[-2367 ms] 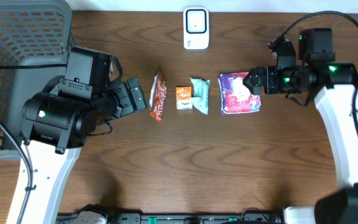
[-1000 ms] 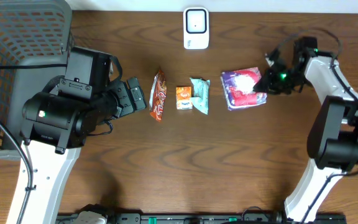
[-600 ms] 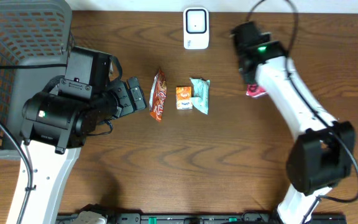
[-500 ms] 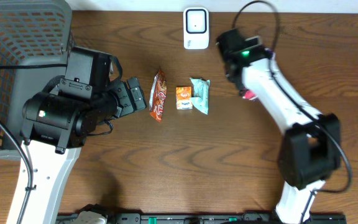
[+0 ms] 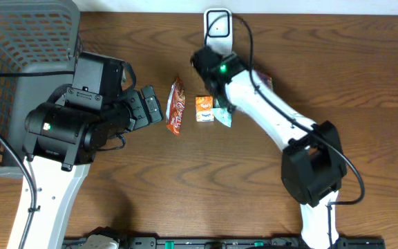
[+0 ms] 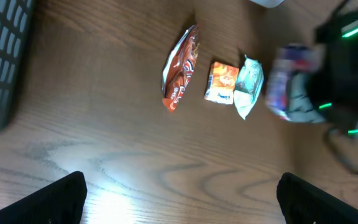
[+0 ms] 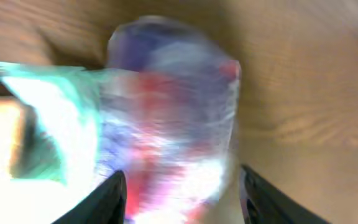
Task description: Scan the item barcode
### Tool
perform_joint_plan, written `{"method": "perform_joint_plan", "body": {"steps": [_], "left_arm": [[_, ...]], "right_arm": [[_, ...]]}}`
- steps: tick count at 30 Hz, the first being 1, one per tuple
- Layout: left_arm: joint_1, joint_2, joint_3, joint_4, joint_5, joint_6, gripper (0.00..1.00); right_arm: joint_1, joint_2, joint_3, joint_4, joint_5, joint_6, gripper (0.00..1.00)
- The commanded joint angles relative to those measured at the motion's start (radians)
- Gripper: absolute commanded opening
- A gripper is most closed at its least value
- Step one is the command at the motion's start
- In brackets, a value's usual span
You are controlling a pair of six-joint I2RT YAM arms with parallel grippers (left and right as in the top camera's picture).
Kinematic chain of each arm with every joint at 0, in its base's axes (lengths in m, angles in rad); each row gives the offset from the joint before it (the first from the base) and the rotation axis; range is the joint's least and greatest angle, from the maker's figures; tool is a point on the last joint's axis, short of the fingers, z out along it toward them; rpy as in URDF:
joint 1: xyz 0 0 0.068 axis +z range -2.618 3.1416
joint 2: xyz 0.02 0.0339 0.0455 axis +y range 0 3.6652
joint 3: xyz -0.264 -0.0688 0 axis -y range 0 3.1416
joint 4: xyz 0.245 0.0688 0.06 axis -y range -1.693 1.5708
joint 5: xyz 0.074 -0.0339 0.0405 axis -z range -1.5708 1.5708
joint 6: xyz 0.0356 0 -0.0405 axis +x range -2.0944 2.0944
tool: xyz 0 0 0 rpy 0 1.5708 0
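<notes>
Now: my right arm reaches across the snack row toward the scanner (image 5: 218, 26), presumably to bring the purple-and-white packet (image 7: 166, 112) and its barcode before the reader. Packet is just beside the teal pouch (image 6: 250, 87), short of the scanner. My right claw (image 7: 183, 193): fingers apart, flanking the packet; blur hides whether they grip it. My left claw (image 6: 182, 199): wide, empty.

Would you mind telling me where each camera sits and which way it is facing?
Overhead: above the table, facing straight down; left arm and right arm show.
Left wrist: on the left arm, looking down at the red packet; left fingers at the bottom corners.
Right wrist: close on a blurred purple bag; right fingers at bottom.
Shared: overhead and left wrist both see the orange box.
</notes>
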Motion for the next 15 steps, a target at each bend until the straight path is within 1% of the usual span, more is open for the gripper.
{"method": "perform_joint_plan", "body": {"steps": [1, 2, 3, 4, 7, 10, 11, 12, 15], "left_arm": [[0.001, -0.005, 0.006, 0.0, -0.006, -0.002, 0.98], [0.001, -0.005, 0.006, 0.0, -0.006, -0.002, 0.98], [0.001, -0.005, 0.006, 0.0, -0.006, -0.002, 0.98], [0.001, -0.005, 0.006, 0.0, -0.006, -0.002, 0.98], [0.001, -0.005, 0.006, 0.0, -0.006, -0.002, 0.98], [0.001, -0.005, 0.006, 0.0, -0.006, -0.002, 0.98], [0.001, -0.005, 0.006, 0.0, -0.006, -0.002, 0.98], [0.001, -0.005, 0.006, 0.0, -0.006, -0.002, 0.98], [0.001, -0.005, 0.006, 0.0, -0.006, -0.002, 0.98]], "right_arm": [[-0.092, -0.019, 0.167, -0.057, -0.195, -0.058, 0.55], [-0.116, -0.019, 0.196, -0.072, -0.238, -0.081, 0.56], [-0.154, -0.019, 0.227, -0.088, -0.31, -0.121, 0.6], [-0.189, -0.019, 0.245, -0.098, -0.374, -0.16, 0.63], [-0.306, -0.018, 0.249, -0.122, -0.552, -0.243, 0.64], [-0.415, 0.001, 0.217, -0.137, -0.724, -0.311, 0.65], [-0.481, 0.016, 0.177, -0.135, -0.876, -0.38, 0.66], [-0.512, 0.024, 0.147, -0.13, -0.953, -0.418, 0.67], [-0.575, 0.04, 0.045, -0.078, -1.043, -0.439, 0.68]]}}
